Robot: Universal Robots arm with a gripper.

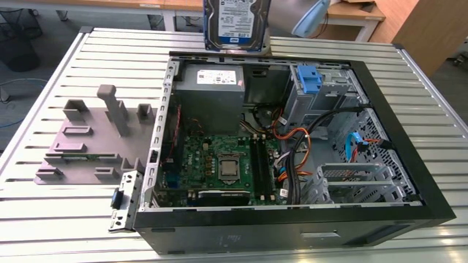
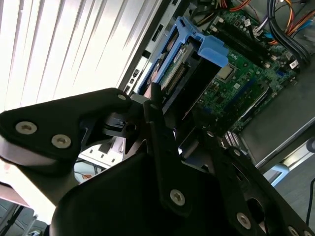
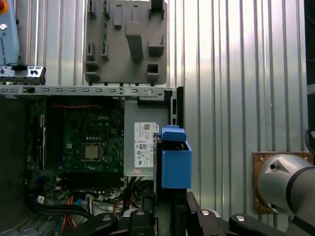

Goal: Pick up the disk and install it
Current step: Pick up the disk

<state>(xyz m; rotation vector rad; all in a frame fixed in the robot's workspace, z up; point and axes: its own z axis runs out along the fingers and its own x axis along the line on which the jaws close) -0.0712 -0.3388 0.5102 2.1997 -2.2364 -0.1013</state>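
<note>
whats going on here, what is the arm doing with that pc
The arm's gripper is shut on the disk and holds it in the air, over the end of the open computer case where the power supply sits. The disk is not yet installed in the case. The grey stand lies on the table at the exterior view's left.

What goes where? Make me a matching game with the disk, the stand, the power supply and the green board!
Things:
1. disk
2. stand
3. power supply
4. board

Places:
A. on the table, outside the case
B. up in the air, over the case's edge
C. flat on the case's floor
D. in a corner inside the case

Pairs: 1-B, 2-A, 3-D, 4-C
</note>
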